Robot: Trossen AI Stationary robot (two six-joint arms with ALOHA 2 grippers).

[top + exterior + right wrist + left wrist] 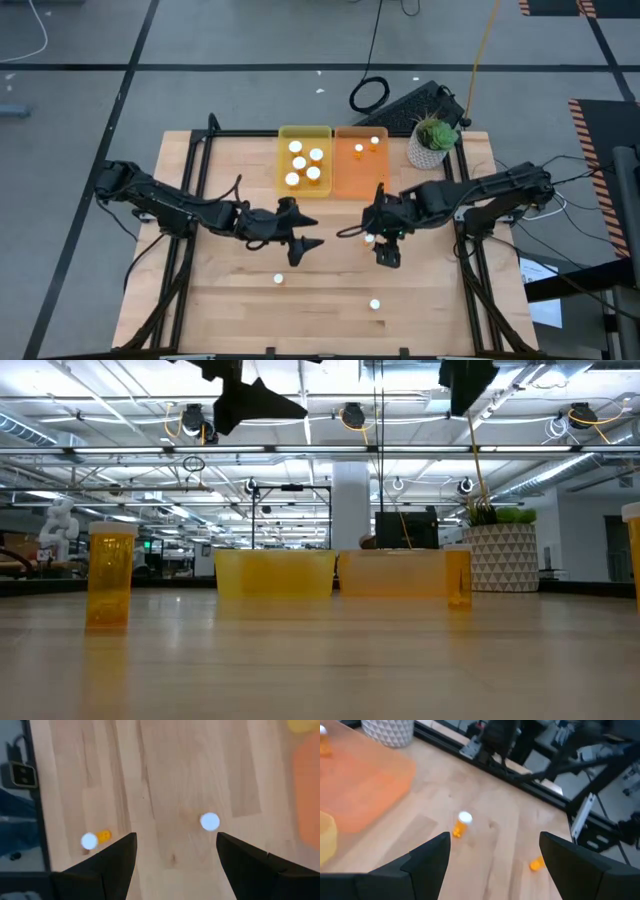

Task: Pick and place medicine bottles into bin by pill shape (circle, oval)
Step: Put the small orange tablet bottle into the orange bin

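Your right gripper (385,250) hangs right of centre in the high view, fingers spread wide and empty; a bottle (369,238) stands just beside it, its white cap (209,821) showing from above; your left gripper (300,245), also wide open and empty, waits near centre. Two more bottles stand lower in the frame; the yellow tray (304,133) and orange tray (361,180) sit above. Judge the bottle light, stiff and smooth; close on the body below the cap.
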